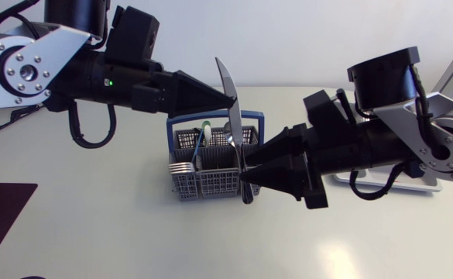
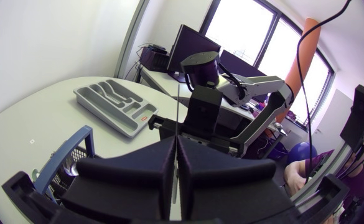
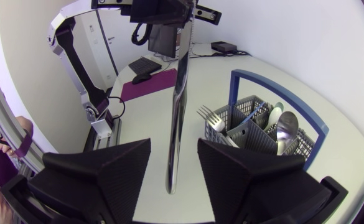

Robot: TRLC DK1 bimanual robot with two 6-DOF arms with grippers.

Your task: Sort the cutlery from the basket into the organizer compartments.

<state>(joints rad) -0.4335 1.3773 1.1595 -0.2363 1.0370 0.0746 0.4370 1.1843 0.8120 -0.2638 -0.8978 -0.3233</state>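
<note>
knife (image 1: 235, 124): upright over basket (image 1: 211, 184); upper end clamped in left gripper (image 1: 228, 96); lower end between right gripper (image 3: 174, 148) fingers, spread apart, clear of it. basket: holds forks (image 1: 181, 167), spoon (image 3: 285, 127). organizer (image 2: 116, 107): well apart on table (image 1: 94, 232).

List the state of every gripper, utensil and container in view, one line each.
Silver steel table knife: held upright in the air.
Left gripper: shut on the knife's blade.
Right gripper: open, fingers flanking the knife's lower end, not touching.
Grey plastic basket with blue handle: upright on the table, forks and spoons inside.
Grey plastic organizer tray: lying flat, compartments look empty.
</note>
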